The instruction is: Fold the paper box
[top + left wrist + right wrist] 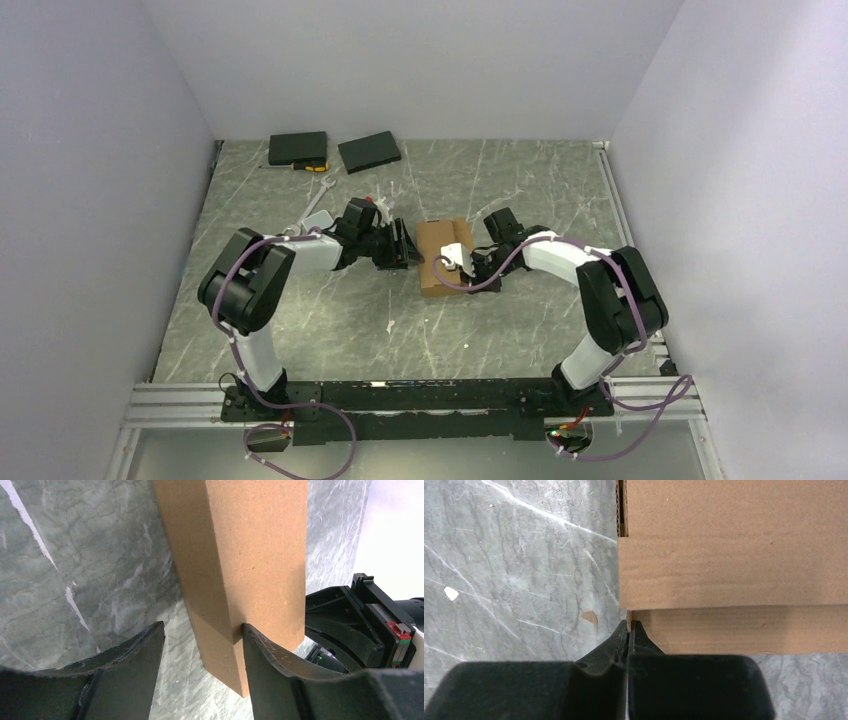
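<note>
The paper box (440, 262) is a small brown cardboard carton in the middle of the table. My left gripper (407, 246) is at its left side, open. In the left wrist view the left gripper (202, 626) has its jaws wide apart, with the right finger (270, 665) touching the box's (250, 555) near corner edge and the left finger clear of it. My right gripper (470, 268) is at the box's right side. In the right wrist view the right gripper (629, 623) is shut on a thin cardboard wall edge of the box (734, 565).
Two black flat slabs (298, 148) (369, 151) lie at the back left, with a small yellow-handled tool (315, 167) beside them. A silver wrench and a small white box-like thing lie behind the left arm. White walls enclose the grey marbled table (330, 320).
</note>
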{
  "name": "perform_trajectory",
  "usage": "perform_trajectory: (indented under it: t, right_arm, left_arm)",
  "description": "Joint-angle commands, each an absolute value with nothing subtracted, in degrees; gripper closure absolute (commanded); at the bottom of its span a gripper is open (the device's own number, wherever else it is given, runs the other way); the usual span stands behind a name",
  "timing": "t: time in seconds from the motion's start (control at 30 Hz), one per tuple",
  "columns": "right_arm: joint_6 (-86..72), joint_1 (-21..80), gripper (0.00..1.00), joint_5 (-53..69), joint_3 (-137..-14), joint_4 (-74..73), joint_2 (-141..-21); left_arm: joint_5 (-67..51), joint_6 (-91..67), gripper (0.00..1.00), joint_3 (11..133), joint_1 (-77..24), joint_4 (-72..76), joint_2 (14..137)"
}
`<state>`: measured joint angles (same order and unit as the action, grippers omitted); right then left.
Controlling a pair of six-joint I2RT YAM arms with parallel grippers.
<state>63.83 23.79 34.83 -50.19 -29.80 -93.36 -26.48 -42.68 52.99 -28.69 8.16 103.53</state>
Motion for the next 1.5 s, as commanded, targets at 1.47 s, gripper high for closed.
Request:
perform_trajectory:
  t: [1.47]
  right_arm:
    - [49.9, 24.6, 1.00, 42.0, -64.4, -40.1, -100.5]
  left_arm:
    - [-26.1, -35.7, 0.42, 62.8, -33.3, -5.1, 110.5]
